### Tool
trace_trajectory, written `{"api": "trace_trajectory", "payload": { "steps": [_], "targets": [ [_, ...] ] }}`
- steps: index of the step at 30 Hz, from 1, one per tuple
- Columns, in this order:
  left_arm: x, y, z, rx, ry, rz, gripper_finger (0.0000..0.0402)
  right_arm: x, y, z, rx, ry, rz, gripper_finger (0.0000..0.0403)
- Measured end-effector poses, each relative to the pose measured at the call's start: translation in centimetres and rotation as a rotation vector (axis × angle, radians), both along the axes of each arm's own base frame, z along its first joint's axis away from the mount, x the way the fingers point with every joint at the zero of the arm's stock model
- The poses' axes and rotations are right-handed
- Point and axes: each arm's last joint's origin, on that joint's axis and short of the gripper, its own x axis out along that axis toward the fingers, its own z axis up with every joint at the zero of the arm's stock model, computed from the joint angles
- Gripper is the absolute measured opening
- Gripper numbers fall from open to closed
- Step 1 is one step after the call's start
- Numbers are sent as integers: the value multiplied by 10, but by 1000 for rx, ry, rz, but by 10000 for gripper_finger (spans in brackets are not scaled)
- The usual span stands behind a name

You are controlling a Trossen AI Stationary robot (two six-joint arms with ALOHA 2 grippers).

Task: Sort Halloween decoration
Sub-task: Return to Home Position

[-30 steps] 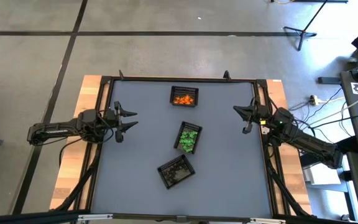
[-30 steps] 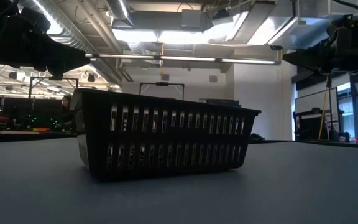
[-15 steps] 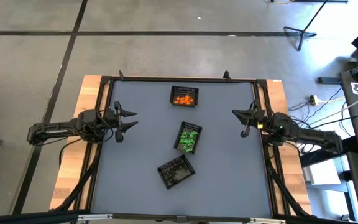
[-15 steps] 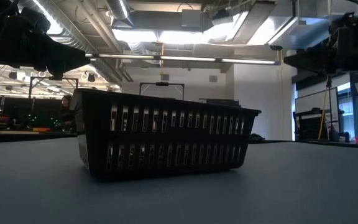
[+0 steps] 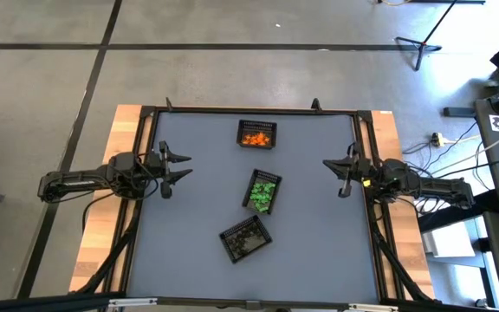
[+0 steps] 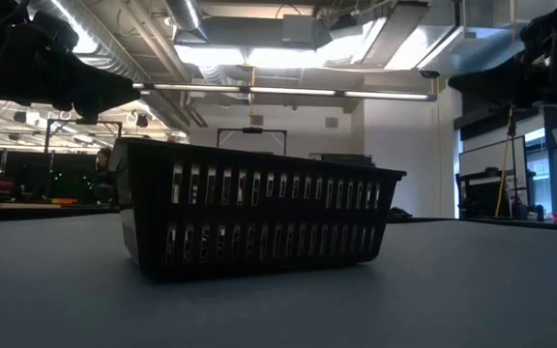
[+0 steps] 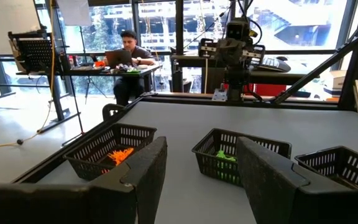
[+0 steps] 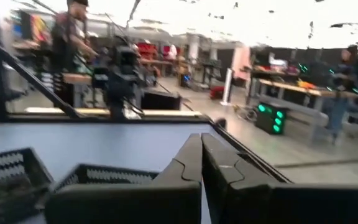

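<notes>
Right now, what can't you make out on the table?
- High view: what lies in the bottom basket is dark and too small to identify.
- Low view: this basket blocks its own contents and the other baskets.
- Right wrist view: blur smears everything beyond the right hand.
- Left wrist view: the left hand partly covers the green-filled basket.

This is a big robot lab: pipes (image 6: 124, 43) run along the bare ceiling (image 6: 259, 10), a person (image 7: 128, 46) works at a desk (image 7: 114, 70) by tall windows (image 7: 157, 22), cables (image 5: 464, 136) lie on the grey floor (image 5: 42, 87)
</notes>
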Motion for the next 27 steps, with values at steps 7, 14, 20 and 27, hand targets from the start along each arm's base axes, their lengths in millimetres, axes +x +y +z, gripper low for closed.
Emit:
{"api": "trace_trajectory", "payload": {
  "steps": [7,14,20,27],
  "targets": [
    [0,0,0,0,0,0,189,0,-1,-5,-3,58,-52,0],
    [0,0,0,0,0,0,189,3,1,-12,14,125,47,0],
    [0,0,0,0,0,0,189,3,2,-12,75,117,71,0],
    [0,0,0,0,0,0,189,3,2,-12,76,118,72,0]
  ]
}}
